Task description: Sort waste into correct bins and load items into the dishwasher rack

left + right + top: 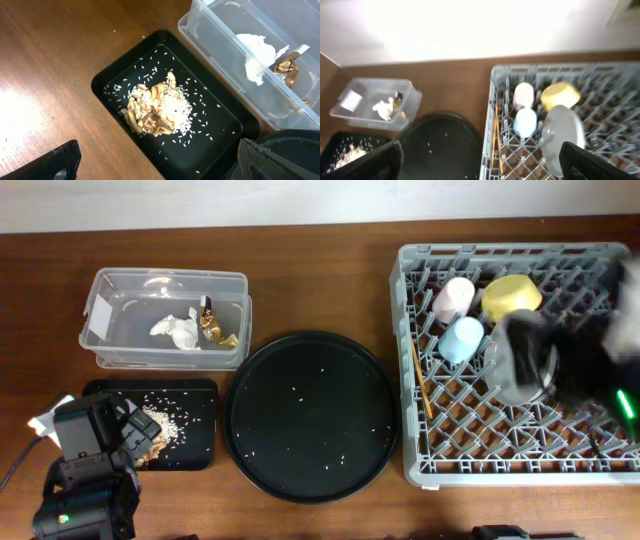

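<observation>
The grey dishwasher rack holds a pink cup, a light-blue cup, a yellow bowl, a grey-blue plate on edge, and wooden chopsticks along its left side. The clear tub holds a white tissue and a foil wrapper. The small black tray holds beige food scraps and rice grains. My left gripper is open and empty above that tray's near edge. My right gripper is open and empty, blurred over the rack's right part.
A large round black tray with a few scattered rice grains lies between the small tray and the rack. A white part of the wrist camera shows at the table's left edge on my left arm.
</observation>
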`<state>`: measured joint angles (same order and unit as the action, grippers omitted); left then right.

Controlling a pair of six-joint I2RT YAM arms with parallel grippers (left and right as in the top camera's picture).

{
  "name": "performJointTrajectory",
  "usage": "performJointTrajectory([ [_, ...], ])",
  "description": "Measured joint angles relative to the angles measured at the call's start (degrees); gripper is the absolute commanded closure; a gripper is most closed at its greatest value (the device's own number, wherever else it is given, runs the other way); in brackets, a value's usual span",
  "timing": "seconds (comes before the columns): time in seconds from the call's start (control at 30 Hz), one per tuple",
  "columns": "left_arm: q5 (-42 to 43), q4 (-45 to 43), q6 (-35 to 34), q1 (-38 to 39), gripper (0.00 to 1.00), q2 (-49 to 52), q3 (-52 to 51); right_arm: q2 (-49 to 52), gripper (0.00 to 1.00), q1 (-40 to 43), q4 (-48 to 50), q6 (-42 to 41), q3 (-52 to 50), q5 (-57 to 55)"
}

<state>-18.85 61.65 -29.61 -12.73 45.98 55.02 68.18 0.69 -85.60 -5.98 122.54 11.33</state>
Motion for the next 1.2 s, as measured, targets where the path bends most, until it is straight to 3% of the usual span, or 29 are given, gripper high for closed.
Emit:
performJointTrajectory([
  [0.13, -0.02, 0.02, 0.0, 0.0, 0.01, 0.0, 0.02, -17.9, 0.02, -0.04, 0.17, 0.02, -3.67, -3.08],
  [0.2, -0.02, 0.17, 0.0, 0.0, 0.01, 0.0, 0.02, -29.64, 0.02, -0.04, 6.64, 0.15, -19.21, -4.11],
  [0.23, -0.04, 0.0, 0.0, 0.0, 0.01, 0.0, 0.13, -37.35, 0.02, -0.04, 17.03, 0.15, -32.98, -4.63],
  [0.27, -0.04, 0.02, 0.0, 0.0, 0.01, 0.0, 0.13, -49.2, 0.02, -0.04, 33.35, 0.2, -55.58, -4.9],
  [0.3, -0.04, 0.13, -0.02, 0.0, 0.01, 0.04, 0.11, -56.41, 0.02, -0.04, 43.3, 0.17, -70.62, -4.98],
  [0.33, 0.0, 0.17, 0.0, 0.0, 0.01, 0.0, 0.11, -59.45, 0.02, -0.04, 45.31, 0.15, -77.72, -5.18],
  [0.43, -0.02, 0.28, 0.0, 0.0, 0.01, 0.0, 0.17, -67.08, 0.02, -0.04, 72.91, 0.17, -101.44, -5.42],
  [0.57, -0.02, 0.2, 0.0, 0.0, 0.01, 0.0, 0.17, -67.28, 0.02, -0.04, 87.69, 0.15, -117.98, -5.51],
  [0.73, 0.0, 0.13, 0.0, 0.0, 0.01, 0.0, 0.17, -67.41, 0.02, -0.04, 81.77, 1.62, -121.85, -5.99],
  [0.87, -0.02, 0.11, 0.0, 0.0, 0.01, 0.0, 0.17, -67.38, 0.02, -0.28, 81.74, 7.56, -121.85, -5.99],
  [1.2, -0.02, 0.11, 0.0, 0.0, 0.01, 0.0, 0.17, -67.38, 0.02, -0.28, 81.74, 8.39, -121.85, -5.99],
])
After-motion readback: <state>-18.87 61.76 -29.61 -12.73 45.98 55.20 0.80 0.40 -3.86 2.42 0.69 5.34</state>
